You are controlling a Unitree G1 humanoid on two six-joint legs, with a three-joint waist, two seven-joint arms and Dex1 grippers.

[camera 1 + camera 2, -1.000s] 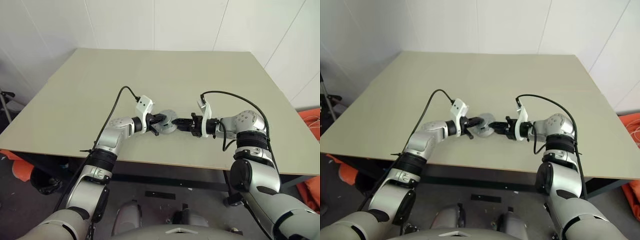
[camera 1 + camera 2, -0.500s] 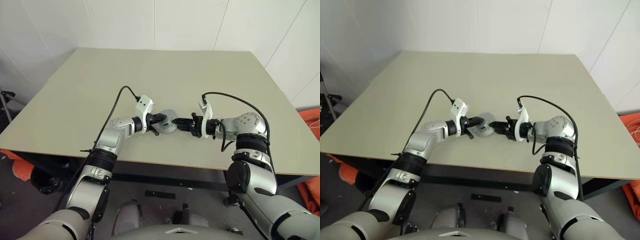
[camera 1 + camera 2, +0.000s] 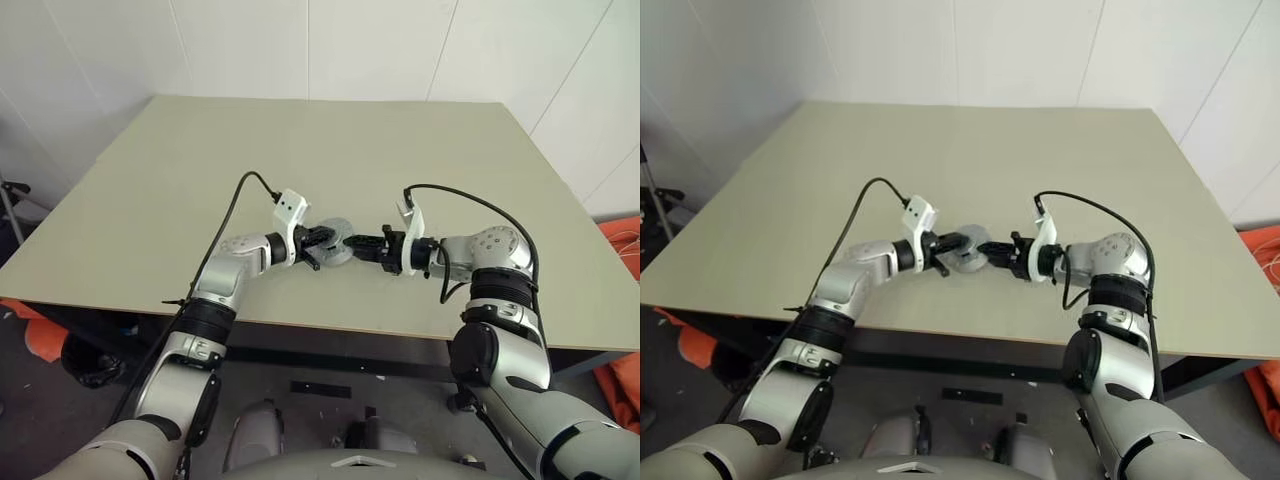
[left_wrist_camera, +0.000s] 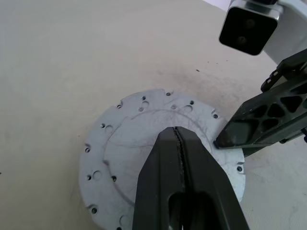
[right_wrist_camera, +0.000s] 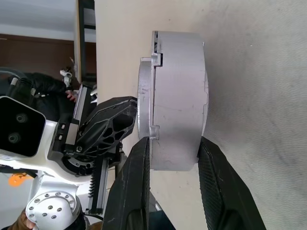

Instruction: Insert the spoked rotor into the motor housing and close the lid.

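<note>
Step in hand: closing the lid. The short round grey metal motor housing [image 5: 177,96] is near the front edge of the pale worktop [image 3: 200,180], about midway along it. The flat round grey metal lid [image 4: 139,143], with small holes round its rim, lies on top of it. From the side, the lid's flange looks seated on the housing wall, with a step between them. I judge the spoked rotor is already inside, under the lid.

My left pincer [image 4: 177,139] is pressed together with nothing between its fingers. The closed tips rest on the lid's face near its middle (a pushing pose, not a grip).

My right pincer [image 5: 173,146] comes in from the opposite side and pinches the housing across its height. One finger is over the lid's rim and the other is under the base. I cannot tell whether the base rests on the worktop or is held just off it.

Next move, as I judge it: open the left pincer and draw it back from the lid while the right keeps the housing from sliding or tipping. Then check that the flange sits flush all round before letting go. An off-centre push could cock the lid.

Writing: no brand, label or lettering can be read on the lid, housing or pincers.
</note>
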